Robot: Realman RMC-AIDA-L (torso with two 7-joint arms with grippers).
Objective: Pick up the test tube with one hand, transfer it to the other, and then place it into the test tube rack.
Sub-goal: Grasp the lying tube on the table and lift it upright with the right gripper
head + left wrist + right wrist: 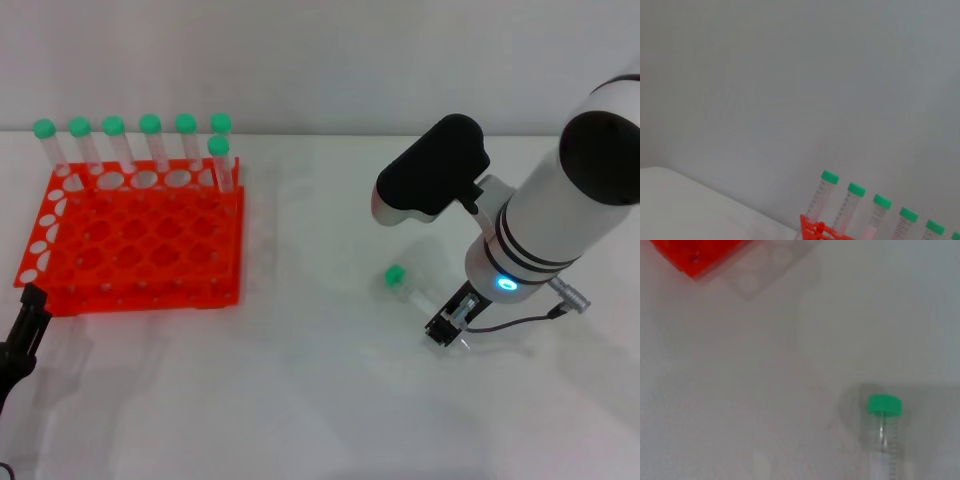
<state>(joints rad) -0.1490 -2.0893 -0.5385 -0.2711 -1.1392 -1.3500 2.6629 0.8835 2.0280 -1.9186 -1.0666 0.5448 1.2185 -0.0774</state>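
The test tube [407, 286], clear with a green cap, lies on the white table right of centre. It also shows in the right wrist view [885, 432], cap pointing away from the wrist. My right gripper [450, 328], on the blue-lit arm, is low over the table at the tube's pointed end. The orange-red test tube rack [130, 250] stands at the left and holds seven green-capped tubes [150, 140] along its far rows. My left gripper [28, 318] sits at the lower left, just in front of the rack's near left corner.
The left wrist view shows the row of racked tubes [880, 212] against a plain grey wall. A corner of the rack [695, 257] shows in the right wrist view. A cable [520, 318] hangs by the right wrist.
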